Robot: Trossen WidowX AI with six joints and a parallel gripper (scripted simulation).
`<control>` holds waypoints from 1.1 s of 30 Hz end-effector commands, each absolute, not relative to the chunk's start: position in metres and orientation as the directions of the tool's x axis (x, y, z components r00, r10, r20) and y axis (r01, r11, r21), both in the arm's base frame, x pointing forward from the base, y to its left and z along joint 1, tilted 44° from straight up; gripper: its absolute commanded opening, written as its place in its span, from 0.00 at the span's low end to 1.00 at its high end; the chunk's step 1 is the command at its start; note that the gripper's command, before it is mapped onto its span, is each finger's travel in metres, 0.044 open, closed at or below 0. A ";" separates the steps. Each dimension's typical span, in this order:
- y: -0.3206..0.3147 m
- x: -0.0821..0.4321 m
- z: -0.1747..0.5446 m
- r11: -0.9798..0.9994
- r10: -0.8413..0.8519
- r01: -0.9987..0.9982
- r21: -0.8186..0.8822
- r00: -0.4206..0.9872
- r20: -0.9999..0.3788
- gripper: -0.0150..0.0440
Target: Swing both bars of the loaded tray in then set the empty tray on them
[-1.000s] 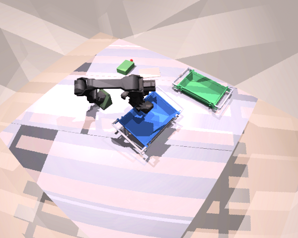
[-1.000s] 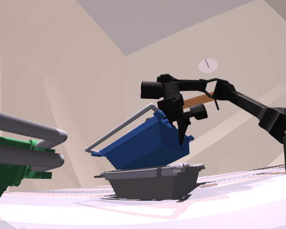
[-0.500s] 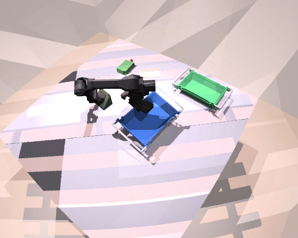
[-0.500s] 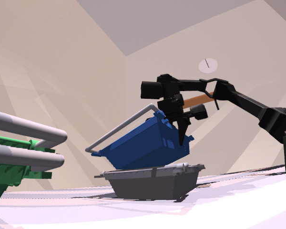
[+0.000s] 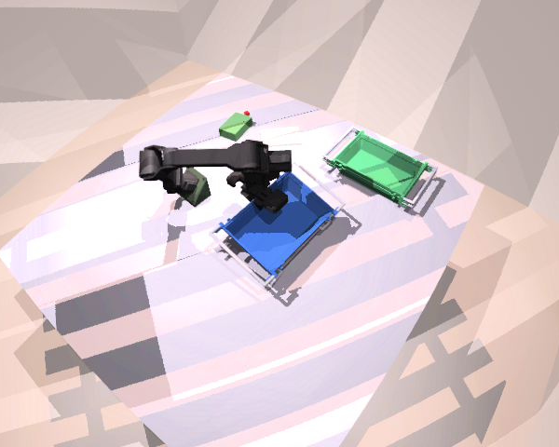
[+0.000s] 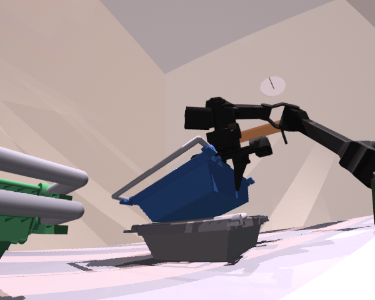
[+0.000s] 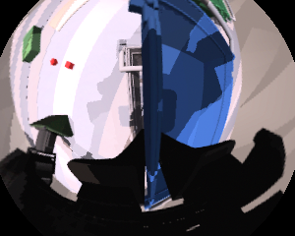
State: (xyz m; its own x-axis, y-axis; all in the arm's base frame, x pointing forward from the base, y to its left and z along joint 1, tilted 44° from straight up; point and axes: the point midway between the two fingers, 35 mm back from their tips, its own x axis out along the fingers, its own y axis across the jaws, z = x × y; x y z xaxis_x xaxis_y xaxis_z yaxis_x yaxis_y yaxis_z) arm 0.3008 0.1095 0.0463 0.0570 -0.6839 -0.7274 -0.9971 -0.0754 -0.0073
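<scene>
The empty blue tray [image 5: 279, 236] [image 6: 181, 200] [image 7: 187, 93] is held by one long wall. It is tilted, with its lower edge at or just above the top of the grey tray [image 6: 187, 245] [image 7: 134, 98]. Contact is not certain. My gripper [image 6: 237, 186] [image 7: 147, 132] is shut on the blue tray's wall, one finger inside and one outside. The blue tray's wire bars [image 5: 241, 260] [image 6: 158, 166] stand out over its ends. A pale bar [image 6: 240, 217] lies along the grey tray's top; the far bar is unclear. The grey tray's load is hidden.
A green tray [image 5: 378, 166] [image 6: 7, 232] with its bars out stands at the back right in the top view. A light green box [image 5: 235, 126] [image 7: 31, 44] has small red blocks [image 5: 246, 113] [image 7: 69, 65] near it. A dark green wedge [image 5: 198, 186] [image 7: 51, 124] is beside the arm's base.
</scene>
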 end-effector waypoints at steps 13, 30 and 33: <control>0.104 0.297 0.044 -0.064 -0.688 -0.998 0.019 0.030 -0.725 0.25; 0.098 0.293 0.038 -0.064 -0.688 -0.998 0.020 0.030 -0.725 0.25; 0.098 0.293 0.038 -0.064 -0.688 -0.998 0.020 0.030 -0.725 0.25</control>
State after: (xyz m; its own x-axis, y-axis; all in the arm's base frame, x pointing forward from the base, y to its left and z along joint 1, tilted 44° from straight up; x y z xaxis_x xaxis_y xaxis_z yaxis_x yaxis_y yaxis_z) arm 0.2980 0.1050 0.0418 0.0612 -0.6836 -0.7273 -0.9969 -0.0782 -0.0103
